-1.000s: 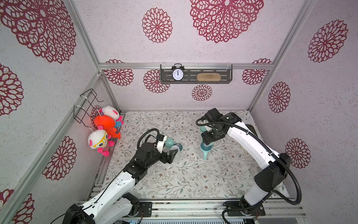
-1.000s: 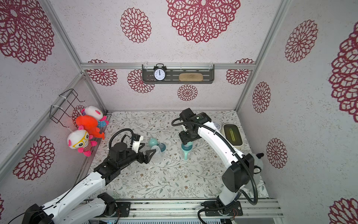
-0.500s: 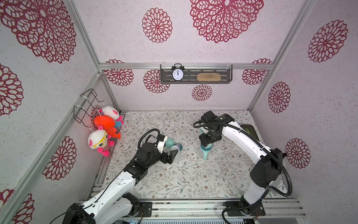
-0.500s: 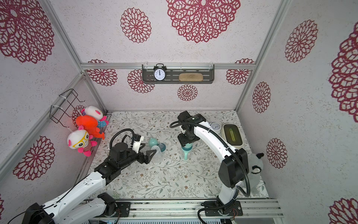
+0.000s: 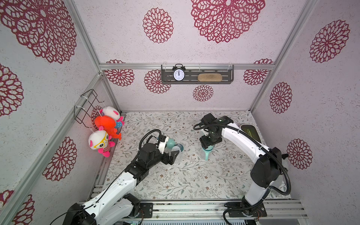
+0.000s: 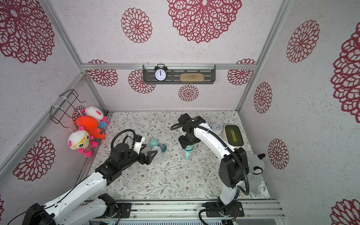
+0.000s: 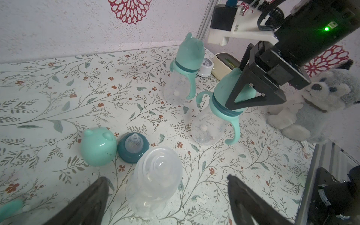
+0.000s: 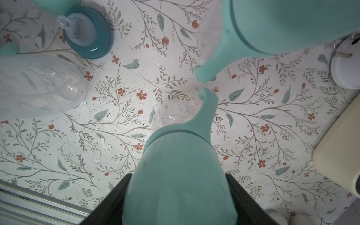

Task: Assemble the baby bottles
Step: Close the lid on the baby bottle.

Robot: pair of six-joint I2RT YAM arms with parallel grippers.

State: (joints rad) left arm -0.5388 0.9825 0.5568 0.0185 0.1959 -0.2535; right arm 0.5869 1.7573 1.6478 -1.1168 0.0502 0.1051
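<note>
A bare clear bottle [image 7: 155, 175] rests on the flowered mat between the wide-apart fingers of my left gripper [image 7: 166, 178], which is open and clear of it. Beside the bottle lie a loose mint eared cap [image 7: 98, 149] and a dark teal nipple collar [image 7: 133, 147]. My right gripper [image 8: 179, 194] is shut on the mint cap [image 8: 179, 175] of an assembled baby bottle [image 5: 206, 153], whose base is down at the mat. Another assembled baby bottle [image 7: 185, 72] stands behind it. In both top views the left gripper [image 6: 151, 155] sits left of the right gripper [image 5: 208, 143].
A small white clock [image 6: 216, 127] and a cream box [image 6: 232, 135] sit at the mat's back right. A grey plush animal [image 6: 257, 165] leans at the right edge. Plush toys [image 5: 105, 124] hang on the left wall. A shelf [image 5: 196, 81] hangs on the back wall.
The right arm has swung its elbow and wrist a little to the left and lowered the mint cap onto the bottle. The left arm has not moved.
</note>
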